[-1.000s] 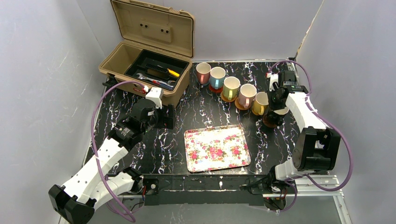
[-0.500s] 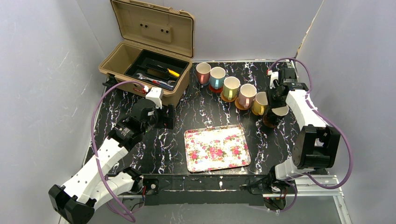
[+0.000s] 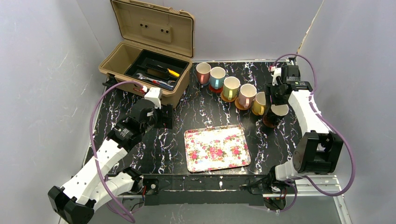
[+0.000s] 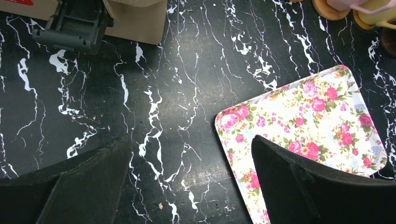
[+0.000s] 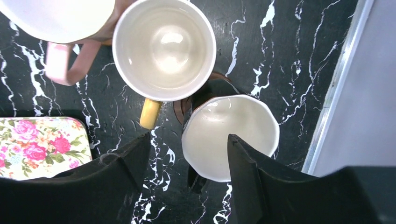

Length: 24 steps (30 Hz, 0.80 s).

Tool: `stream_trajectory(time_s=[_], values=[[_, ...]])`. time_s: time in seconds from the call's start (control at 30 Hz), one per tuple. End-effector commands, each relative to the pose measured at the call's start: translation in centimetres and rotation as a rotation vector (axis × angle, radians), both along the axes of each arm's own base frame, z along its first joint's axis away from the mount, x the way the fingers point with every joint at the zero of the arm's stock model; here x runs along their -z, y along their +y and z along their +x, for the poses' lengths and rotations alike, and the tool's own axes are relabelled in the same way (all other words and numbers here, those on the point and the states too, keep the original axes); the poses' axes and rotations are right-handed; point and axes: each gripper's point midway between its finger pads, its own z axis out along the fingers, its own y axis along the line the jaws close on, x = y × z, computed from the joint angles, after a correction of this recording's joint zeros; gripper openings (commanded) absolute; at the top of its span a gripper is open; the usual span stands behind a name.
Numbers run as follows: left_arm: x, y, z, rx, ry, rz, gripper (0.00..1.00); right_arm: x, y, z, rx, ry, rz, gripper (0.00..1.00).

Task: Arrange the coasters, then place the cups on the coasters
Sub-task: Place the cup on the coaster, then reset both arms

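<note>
Tabletop (image 3: 205, 114): right claw (image 5: 187, 140) has opened over cup (image 5: 236, 128).

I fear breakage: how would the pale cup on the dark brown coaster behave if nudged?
The pale cup looks glazed ceramic, so probably rigid, slick and chip-prone. It seems off-centre on the dark brown coaster, so a push may tip it against the close yellow cup.
</note>
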Motion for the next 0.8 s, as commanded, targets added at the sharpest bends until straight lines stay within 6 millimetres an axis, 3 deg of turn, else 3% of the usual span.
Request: stream_trajectory(time_s=[0.0,0.13,0.3,0.47,0.57,0.77], values=[[-0.4,1.3,0.0,-0.041,-0.038,0.018,0.98,-5.1,0.4,0.6,0.006,-0.135,0.024,0.71],[-1.3,2.9,0.2,-0.131,-0.069,0.024,0.98,-7.6,1.6,0.6,-0.007,-0.185,0.089,0.75],[-4.7,5.6,0.1,-0.272,-0.172,-0.023,0.98,-11.9,3.6,0.6,-0.024,-0.293,0.208,0.77],[-8.7,8.4,0.8,-0.359,-0.339,0.041,0.98,-16.1,4.2,0.4,-0.034,-0.507,0.253,0.78],[-10.2,9.8,1.2,-0.416,-0.433,0.079,0.98,-18.2,3.8,-0.7,0.007,-0.680,0.271,0.82],[-9.3,11.3,0.9,-0.488,-0.496,0.088,0.98,-18.2,2.7,-2.9,0.040,-0.917,0.246,0.87]])
